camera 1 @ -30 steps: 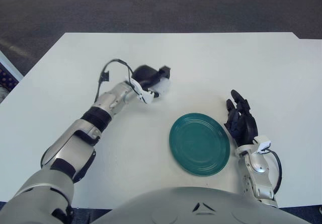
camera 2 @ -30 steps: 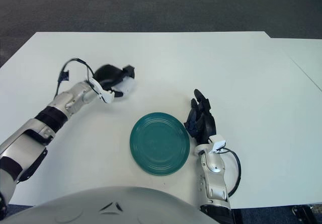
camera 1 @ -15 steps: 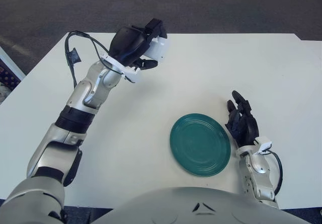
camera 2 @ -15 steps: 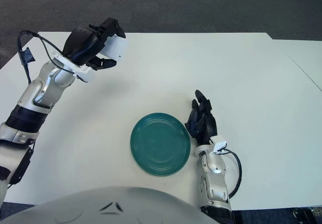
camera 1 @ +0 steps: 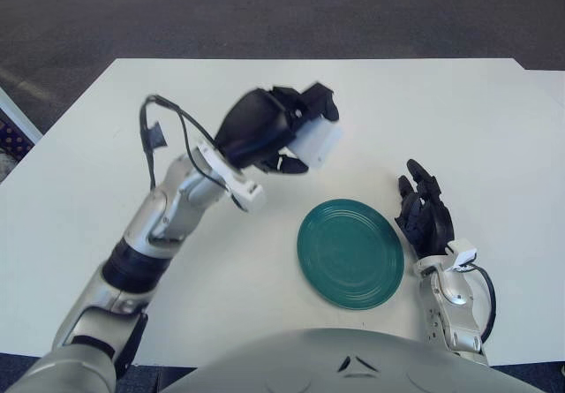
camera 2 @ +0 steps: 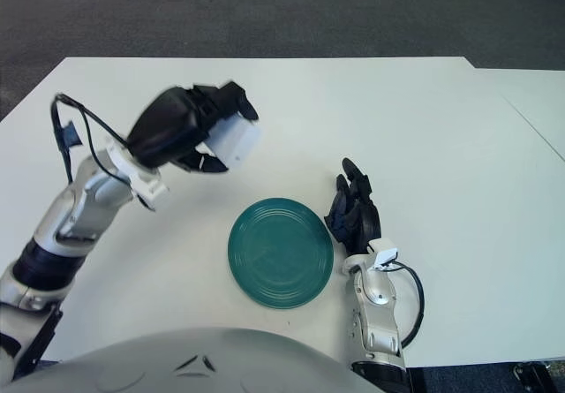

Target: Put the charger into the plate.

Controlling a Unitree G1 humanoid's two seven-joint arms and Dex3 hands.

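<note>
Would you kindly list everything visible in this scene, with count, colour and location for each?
charger: one, white, held in the air by the left hand, above the table and up-left of the plate
plate: one, teal green, on the table near the robot's edge, right of centre
table: one, white, filling most of the view
floor: dark grey, beyond the far edge of the table
left hand: one, black, raised over the table, fingers closed on the charger
right hand: one, black, resting on the table just right of the plate, holding nothing
</note>
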